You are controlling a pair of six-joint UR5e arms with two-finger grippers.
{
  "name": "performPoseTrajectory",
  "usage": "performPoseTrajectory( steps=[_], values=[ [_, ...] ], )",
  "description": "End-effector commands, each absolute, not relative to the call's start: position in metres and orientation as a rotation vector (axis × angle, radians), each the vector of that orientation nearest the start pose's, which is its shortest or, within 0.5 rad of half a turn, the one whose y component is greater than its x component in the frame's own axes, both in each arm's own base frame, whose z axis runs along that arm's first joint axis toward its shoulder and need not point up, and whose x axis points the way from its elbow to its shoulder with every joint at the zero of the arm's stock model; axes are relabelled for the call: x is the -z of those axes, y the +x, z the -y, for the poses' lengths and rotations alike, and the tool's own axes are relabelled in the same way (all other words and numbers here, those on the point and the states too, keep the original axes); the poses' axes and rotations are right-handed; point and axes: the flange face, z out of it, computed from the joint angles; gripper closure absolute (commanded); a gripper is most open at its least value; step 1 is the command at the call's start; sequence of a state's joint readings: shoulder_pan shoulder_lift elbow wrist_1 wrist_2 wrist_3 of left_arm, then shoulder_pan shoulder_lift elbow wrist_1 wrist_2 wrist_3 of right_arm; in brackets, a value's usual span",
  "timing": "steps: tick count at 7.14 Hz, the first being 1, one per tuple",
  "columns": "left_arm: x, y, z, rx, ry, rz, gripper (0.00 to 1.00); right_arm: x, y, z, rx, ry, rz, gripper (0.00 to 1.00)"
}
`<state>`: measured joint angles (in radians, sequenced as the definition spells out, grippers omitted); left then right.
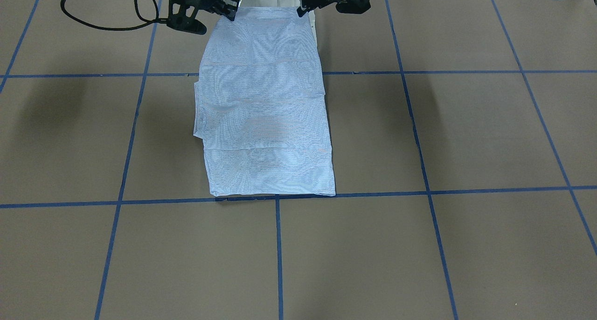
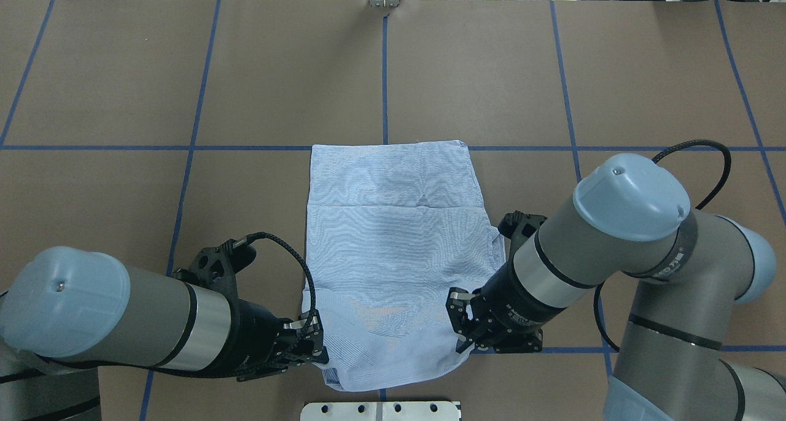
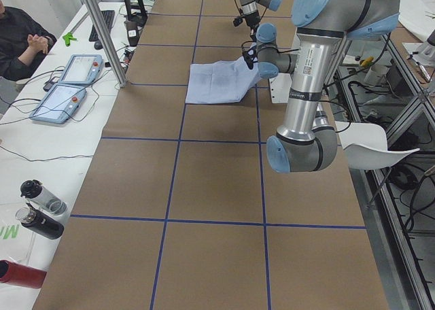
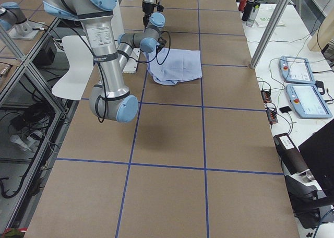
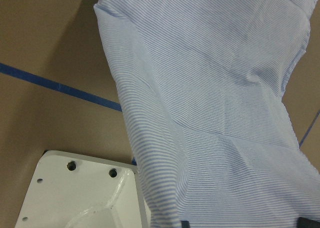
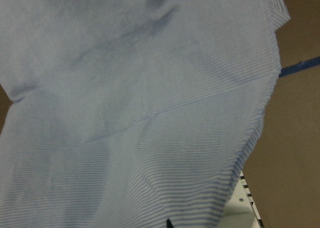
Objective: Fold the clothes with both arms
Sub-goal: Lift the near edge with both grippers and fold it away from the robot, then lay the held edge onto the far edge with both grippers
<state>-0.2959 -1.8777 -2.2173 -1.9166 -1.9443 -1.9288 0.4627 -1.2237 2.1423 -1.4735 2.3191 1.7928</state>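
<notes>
Pincer on the left [image 2: 310, 341] first: its fingers are closed on the near left corner of the shirt [image 2: 393, 224]. In its wrist view the striped cloth runs right down to the dark fingertips at the bottom edge. You can see from the front-facing camera that this corner is raised off the bench [image 2: 123, 71], with the cloth sloping up toward the robot.

Moving to the middle, the shirt lies as one long, narrow rectangle, and no buttons or collar show on the upper face. No sleeve sticks out at either side; only a small layer peeks out along the right-hand edge. So I judge that the sleeves and sides are folded in already. The far edge lies flat just by a blue tape line [image 2: 245, 147], and the near end hangs above the white base plate [image 2: 381, 410]. Creases cross the cloth, but the end-over-end fold is not yet made.

On the right, the right pincer [image 2: 463, 335] is clamped on the other near corner, at about the same height as its partner.

By my reckoning you are past the halfway mark. What is left is to carry the held edge over toward the far edge, lay it down and let go. You may then need one more fold to make a compact packet.
</notes>
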Motion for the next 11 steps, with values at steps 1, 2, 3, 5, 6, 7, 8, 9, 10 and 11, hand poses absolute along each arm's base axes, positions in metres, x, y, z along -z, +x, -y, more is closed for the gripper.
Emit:
performPoseTrajectory(
  steps=[1, 2, 3, 5, 6, 7, 8, 9, 10, 11],
  values=[
    [-0.186, 0.421, 0.275, 0.387, -0.302, -1.262, 1.0, -0.199, -0.42, 0.337, -0.305, -0.511, 1.05, 1.0],
    [-0.174, 0.436, 0.301, 0.342, -0.221, -1.272, 1.0, -0.199, -0.435, 0.358, -0.333, -0.495, 1.039, 1.0],
    [-0.171, 0.455, 0.329, 0.356, -0.19, -1.262, 1.0, -0.201, -0.443, 0.377, -0.363, -0.487, 1.027, 1.0],
    [-0.181, 0.436, 0.375, 0.377, -0.14, -1.245, 1.0, -0.218, -0.448, 0.404, -0.406, -0.467, 0.996, 1.0],
    [-0.194, 0.433, 0.398, 0.396, -0.146, -1.218, 1.0, -0.23, -0.451, 0.415, -0.437, -0.441, 0.974, 1.0],
    [-0.201, 0.444, 0.419, 0.393, -0.122, -1.192, 1.0, -0.235, -0.456, 0.422, -0.461, -0.413, 0.959, 1.0],
    [-0.205, 0.466, 0.437, 0.395, -0.121, -1.185, 1.0, -0.238, -0.463, 0.429, -0.471, -0.409, 0.948, 1.0],
    [-0.218, 0.481, 0.449, 0.392, -0.113, -1.2, 1.0, -0.234, -0.474, 0.446, -0.483, -0.4, 0.95, 1.0],
    [-0.23, 0.484, 0.46, 0.398, -0.103, -1.21, 1.0, -0.237, -0.486, 0.464, -0.496, -0.395, 0.949, 1.0],
    [-0.233, 0.48, 0.468, 0.41, -0.096, -1.207, 1.0, -0.238, -0.488, 0.484, -0.51, -0.381, 0.967, 1.0]
  ],
)
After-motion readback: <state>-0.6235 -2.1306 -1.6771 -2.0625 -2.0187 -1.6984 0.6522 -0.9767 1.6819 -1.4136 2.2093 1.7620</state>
